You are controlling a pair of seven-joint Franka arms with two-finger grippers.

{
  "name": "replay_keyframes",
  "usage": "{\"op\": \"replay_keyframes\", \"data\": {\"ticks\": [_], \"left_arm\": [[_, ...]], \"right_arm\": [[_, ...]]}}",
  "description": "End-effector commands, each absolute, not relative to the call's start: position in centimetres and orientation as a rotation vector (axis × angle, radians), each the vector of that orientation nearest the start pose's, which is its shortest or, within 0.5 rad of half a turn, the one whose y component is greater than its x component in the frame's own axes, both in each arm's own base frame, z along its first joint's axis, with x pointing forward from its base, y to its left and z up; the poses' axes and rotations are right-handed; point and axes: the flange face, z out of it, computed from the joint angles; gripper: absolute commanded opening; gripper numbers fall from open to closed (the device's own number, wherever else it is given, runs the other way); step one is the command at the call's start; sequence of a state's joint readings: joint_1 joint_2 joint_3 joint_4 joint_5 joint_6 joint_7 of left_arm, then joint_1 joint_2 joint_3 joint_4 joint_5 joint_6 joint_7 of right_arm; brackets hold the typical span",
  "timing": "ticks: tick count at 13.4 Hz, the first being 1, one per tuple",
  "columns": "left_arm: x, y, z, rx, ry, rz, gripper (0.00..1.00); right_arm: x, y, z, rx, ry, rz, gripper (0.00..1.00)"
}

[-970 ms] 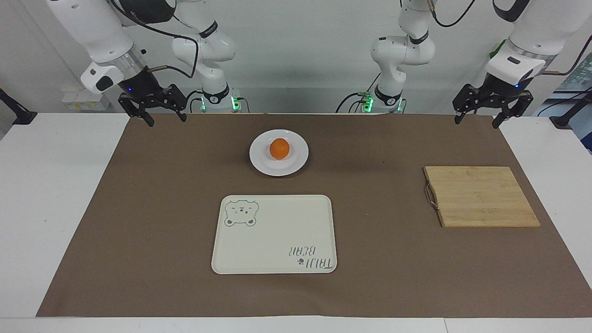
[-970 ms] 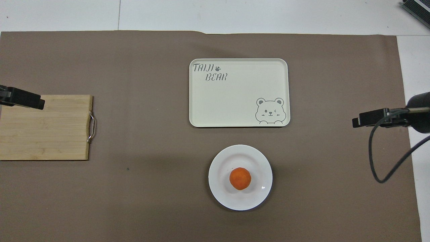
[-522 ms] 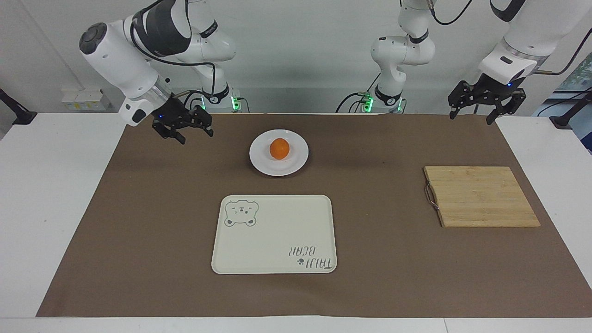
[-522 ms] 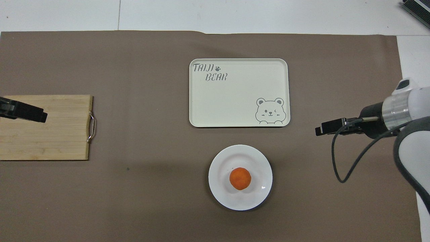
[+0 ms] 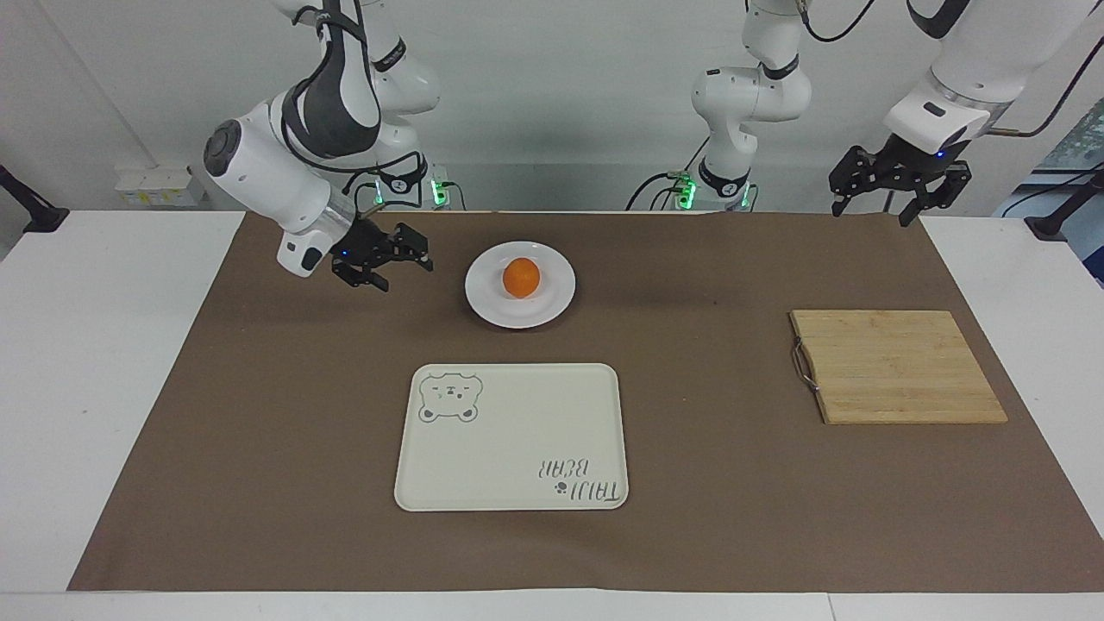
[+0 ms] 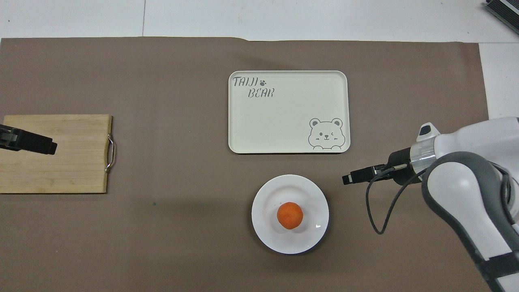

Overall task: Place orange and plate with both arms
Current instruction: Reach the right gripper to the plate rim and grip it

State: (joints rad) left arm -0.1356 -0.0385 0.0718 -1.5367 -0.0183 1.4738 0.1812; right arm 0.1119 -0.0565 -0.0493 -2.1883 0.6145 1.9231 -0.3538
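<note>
With the plate's (image 5: 520, 285) centre as the dial and 12 o'clock pointing away from the robots, the orange (image 5: 522, 278) sits mid-plate. The right gripper (image 5: 385, 261), jaws open and empty, hangs near 3 o'clock, apart. The tray (image 5: 512, 436) lies at 12. The left gripper (image 5: 874, 191), open, waits over the cutting board.
</note>
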Motion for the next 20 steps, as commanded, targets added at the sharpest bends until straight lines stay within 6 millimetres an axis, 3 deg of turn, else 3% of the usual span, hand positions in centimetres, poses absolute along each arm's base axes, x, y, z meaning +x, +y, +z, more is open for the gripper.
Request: {"op": "replay_keyframes", "data": {"ticks": [1, 7, 12, 20], "left_arm": [[53.2, -2.8, 66.0, -3.123, 0.381, 0.031, 1.00], [53.0, -2.9, 65.8, -3.131, 0.316, 0.036, 1.00], [52.9, -2.9, 65.8, -3.132, 0.297, 0.038, 1.00], [53.0, -2.8, 65.9, -3.130, 0.304, 0.029, 1.00]], "right_arm": [[48.4, 8.0, 37.9, -2.511, -0.187, 0.122, 1.00], [46.2, 9.0, 33.2, -2.451, -0.159, 0.112, 1.00], [44.5, 12.2, 29.2, -2.423, -0.102, 0.125, 1.00], [42.4, 11.9, 27.1, -2.378, -0.037, 0.148, 1.00]]}}
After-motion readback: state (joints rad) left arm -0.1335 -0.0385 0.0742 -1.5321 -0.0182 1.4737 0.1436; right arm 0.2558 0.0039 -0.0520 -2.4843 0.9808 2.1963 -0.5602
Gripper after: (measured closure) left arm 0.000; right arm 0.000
